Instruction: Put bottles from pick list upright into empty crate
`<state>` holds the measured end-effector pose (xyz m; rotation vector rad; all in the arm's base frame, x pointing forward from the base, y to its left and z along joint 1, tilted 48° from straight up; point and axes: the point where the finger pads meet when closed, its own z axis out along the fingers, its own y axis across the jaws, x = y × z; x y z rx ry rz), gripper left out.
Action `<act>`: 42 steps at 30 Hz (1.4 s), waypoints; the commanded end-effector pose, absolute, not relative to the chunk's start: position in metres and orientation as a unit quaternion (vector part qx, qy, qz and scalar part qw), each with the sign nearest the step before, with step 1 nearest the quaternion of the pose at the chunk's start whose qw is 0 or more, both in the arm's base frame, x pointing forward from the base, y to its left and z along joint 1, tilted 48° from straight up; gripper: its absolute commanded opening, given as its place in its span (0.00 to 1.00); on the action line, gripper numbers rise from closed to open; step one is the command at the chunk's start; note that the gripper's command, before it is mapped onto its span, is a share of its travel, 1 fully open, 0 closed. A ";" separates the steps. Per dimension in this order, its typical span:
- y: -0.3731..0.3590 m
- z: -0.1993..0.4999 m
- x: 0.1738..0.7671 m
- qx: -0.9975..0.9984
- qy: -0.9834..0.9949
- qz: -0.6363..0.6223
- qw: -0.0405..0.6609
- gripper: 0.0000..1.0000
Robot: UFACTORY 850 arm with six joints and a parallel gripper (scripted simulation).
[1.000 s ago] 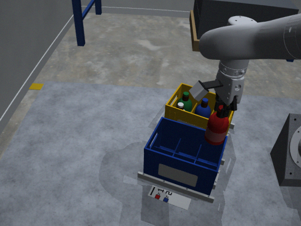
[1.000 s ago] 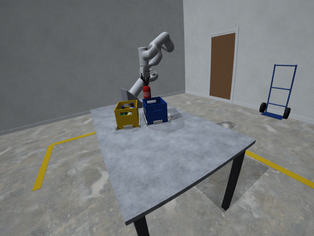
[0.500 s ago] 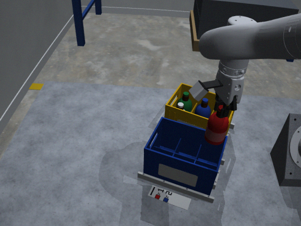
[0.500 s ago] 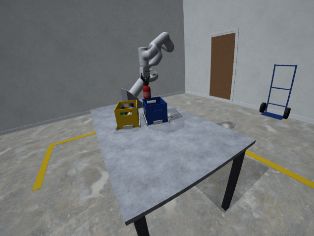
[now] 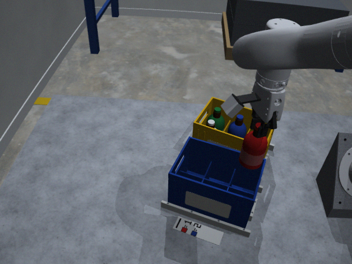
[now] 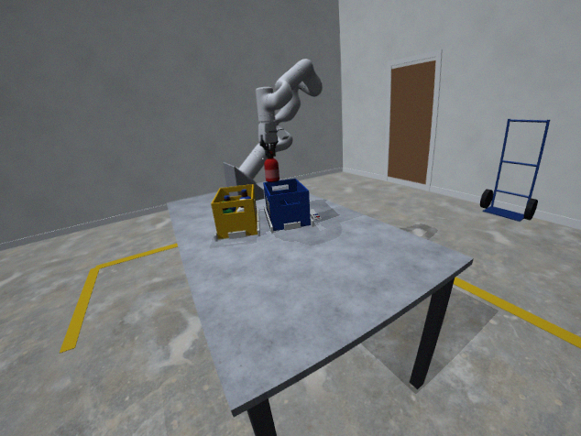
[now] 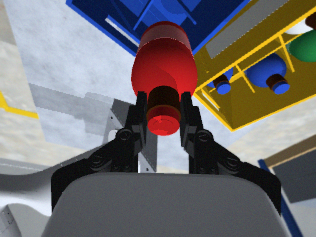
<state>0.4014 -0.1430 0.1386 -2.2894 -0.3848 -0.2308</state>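
My gripper is shut on the neck of a red bottle and holds it upright in the air above the far right corner of the blue crate. The blue crate has dividers and holds no bottles. The wrist view shows the fingers on the red bottle's neck. The yellow crate behind the blue one holds a green bottle, two blue bottles and a white-capped bottle. The pick list lies in front of the blue crate with a red square marked 1 and a blue square marked 2.
White stop strips border the blue crate. A grey robot base block stands at the right. The crates sit at the table's far end. A blue hand truck stands by the wall.
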 end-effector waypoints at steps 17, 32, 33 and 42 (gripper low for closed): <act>-0.140 0.136 0.402 -0.902 -0.152 -0.092 0.393 0.00; -0.131 0.127 0.403 -0.902 -0.152 -0.092 0.393 0.00; -0.130 0.126 0.403 -0.902 -0.152 -0.092 0.393 0.00; -0.125 0.121 0.403 -0.902 -0.152 -0.092 0.393 0.00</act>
